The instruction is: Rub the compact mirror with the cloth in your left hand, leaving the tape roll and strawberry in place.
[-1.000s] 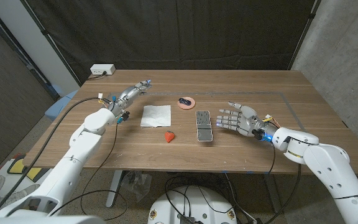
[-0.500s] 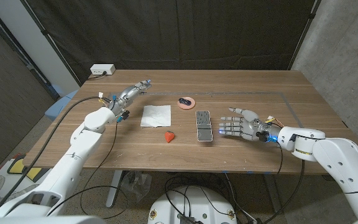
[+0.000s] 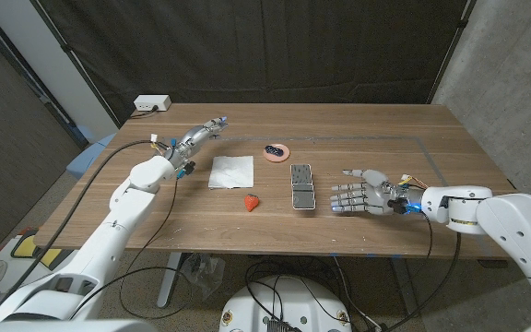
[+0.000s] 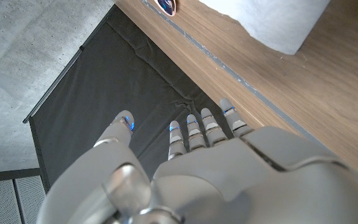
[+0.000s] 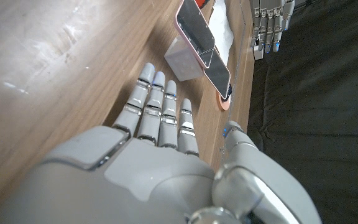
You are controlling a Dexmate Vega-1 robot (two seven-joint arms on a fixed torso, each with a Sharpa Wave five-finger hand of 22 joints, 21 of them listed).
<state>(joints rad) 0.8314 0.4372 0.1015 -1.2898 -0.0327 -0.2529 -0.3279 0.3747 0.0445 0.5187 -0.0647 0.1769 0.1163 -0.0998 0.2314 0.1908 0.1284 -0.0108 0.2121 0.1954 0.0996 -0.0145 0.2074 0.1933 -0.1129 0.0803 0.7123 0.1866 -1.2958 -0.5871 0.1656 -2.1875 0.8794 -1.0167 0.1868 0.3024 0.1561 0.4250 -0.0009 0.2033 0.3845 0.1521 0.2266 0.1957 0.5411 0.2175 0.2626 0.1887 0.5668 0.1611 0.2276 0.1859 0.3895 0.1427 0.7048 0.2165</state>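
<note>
— Wooden surface [image 3: 450,138]: the compact mirror [image 3: 302,187] lies open mid-surface, cloth [image 3: 231,171] just left, both hands spread, empty.
— Cloth looks limp; pinch an edge. Mirror likely slides, fragile.

White-shelled arms, grey metallic hands [image 3: 358,194], blue-lit fingertips [image 4: 127,121].

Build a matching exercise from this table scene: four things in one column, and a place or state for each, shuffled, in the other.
Things:
1. cloth
2. strawberry
3. compact mirror
4. tape roll

Descriptions:
A. pink ring, farthest from the robot
B. open, lying beside the right robot hand
C. white square near the left robot hand
D. small, red, near the front edge

Pairs: 1-C, 2-D, 3-B, 4-A
</note>
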